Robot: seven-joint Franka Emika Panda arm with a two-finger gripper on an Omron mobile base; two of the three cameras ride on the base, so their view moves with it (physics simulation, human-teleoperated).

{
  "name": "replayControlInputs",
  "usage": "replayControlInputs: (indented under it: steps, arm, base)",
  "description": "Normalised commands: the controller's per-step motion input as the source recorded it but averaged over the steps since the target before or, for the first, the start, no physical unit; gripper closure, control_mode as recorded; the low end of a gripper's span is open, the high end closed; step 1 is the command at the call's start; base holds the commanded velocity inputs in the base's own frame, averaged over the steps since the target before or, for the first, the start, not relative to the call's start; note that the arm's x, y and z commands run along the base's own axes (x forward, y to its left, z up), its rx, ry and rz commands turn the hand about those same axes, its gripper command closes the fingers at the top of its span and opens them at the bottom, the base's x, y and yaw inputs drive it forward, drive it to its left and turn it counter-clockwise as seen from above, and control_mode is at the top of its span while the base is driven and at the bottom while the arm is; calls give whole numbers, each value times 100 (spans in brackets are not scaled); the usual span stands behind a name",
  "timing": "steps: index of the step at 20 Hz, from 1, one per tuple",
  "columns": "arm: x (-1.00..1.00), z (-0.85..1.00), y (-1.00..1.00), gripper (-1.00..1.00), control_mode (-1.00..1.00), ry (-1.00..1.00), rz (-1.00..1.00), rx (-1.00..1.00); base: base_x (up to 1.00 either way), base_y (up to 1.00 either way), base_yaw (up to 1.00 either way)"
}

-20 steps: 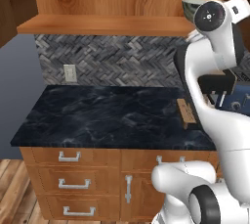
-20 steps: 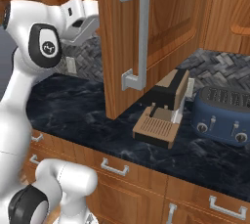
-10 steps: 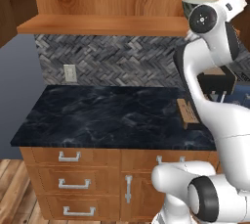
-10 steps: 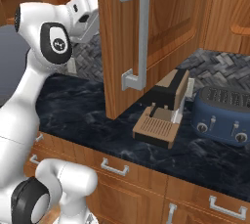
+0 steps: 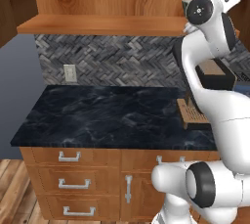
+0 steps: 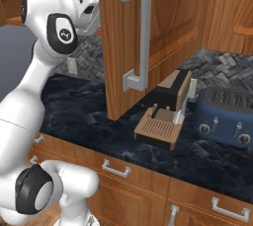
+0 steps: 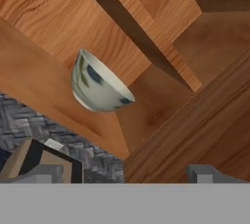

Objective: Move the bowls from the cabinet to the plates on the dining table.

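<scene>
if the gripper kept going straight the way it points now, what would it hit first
Probably the inside wood of the cabinet, just beside the bowl, which sits left of the open gripper's centre line on the shelf. Depth is hard to judge.

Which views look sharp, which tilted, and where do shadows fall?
Hand view: rolled, so the bowl sits sideways on the cabinet shelf; a dark shadow band crosses the wood. Right base view: crisp, with shade under the open door. Left base view: even light, soft sheen on the counter.

Kitchen: wood cabinet, marble counter, toaster.
</scene>
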Motion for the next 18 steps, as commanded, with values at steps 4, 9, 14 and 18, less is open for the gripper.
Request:
replayControlInputs:
  steps: [4,9,14,18]
  arm:
    - [26,4,-8,-100,-100,2,0,4]
    - [41,-5,-10,-100,-100,5,0,0]
    - [50,-9,-14,-100,-100,5,0,0]
    - [46,-2,-19,-100,-100,4,0,0]
  base:
    - [0,0,0]
    - [0,0,0]
    - [0,0,0]
    - [0,0,0]
